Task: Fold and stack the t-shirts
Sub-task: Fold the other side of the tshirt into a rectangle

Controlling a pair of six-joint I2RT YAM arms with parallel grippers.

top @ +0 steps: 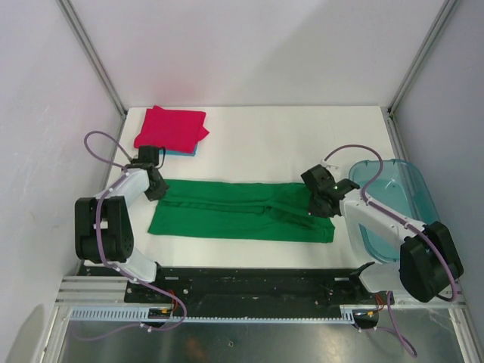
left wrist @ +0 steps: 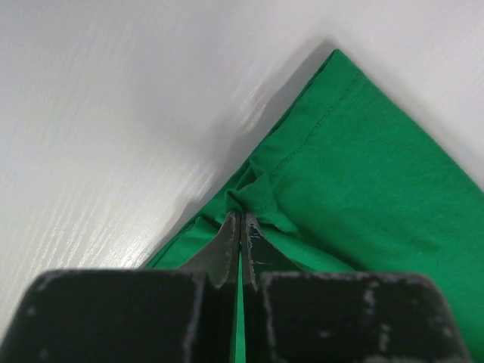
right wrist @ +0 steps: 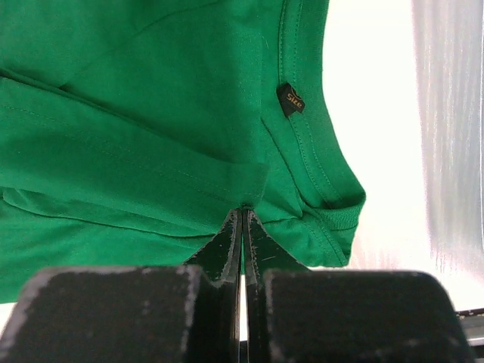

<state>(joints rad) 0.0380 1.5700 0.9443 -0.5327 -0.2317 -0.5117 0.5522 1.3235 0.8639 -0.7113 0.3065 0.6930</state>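
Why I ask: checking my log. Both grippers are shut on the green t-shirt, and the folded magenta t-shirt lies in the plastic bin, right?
The top external view shows the folded magenta t-shirt on the table at far left, outside the plastic bin. The left gripper and right gripper are indeed shut on the green t-shirt.

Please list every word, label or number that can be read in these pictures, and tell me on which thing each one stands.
"Size": gold letters on a small black tag sewn at the neckline of the green t-shirt, seen in the right wrist view.
Any finer print on that tag is too small to read.
The top view and the left wrist view show no readable text.
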